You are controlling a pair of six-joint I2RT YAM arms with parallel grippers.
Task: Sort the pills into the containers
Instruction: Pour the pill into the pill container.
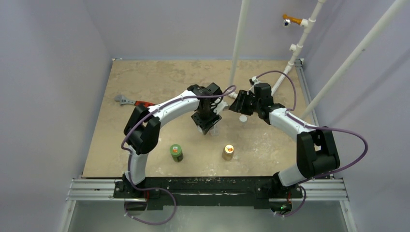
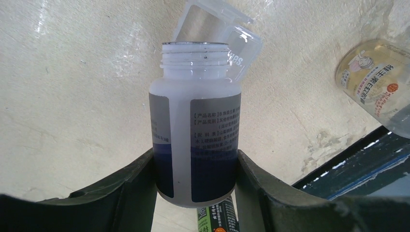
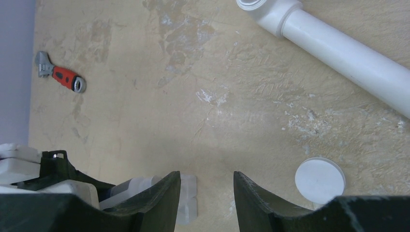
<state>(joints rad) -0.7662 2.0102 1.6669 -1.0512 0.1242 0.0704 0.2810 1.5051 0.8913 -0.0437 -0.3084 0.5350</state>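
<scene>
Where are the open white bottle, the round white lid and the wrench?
Open white bottle [image 2: 215, 145], left wrist view, on its label.
Round white lid [image 3: 320, 180], right wrist view, its flat top.
Wrench [image 3: 65, 76], right wrist view, its red handle.

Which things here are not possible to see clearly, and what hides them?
Pills: none visible in any view; the white bottle held by the left gripper hides its contents behind cloudy walls and label.
Clear case: left wrist view, the bottle neck covers part; right wrist view, the right gripper covers most; top view, the left gripper largely hides it.
</scene>
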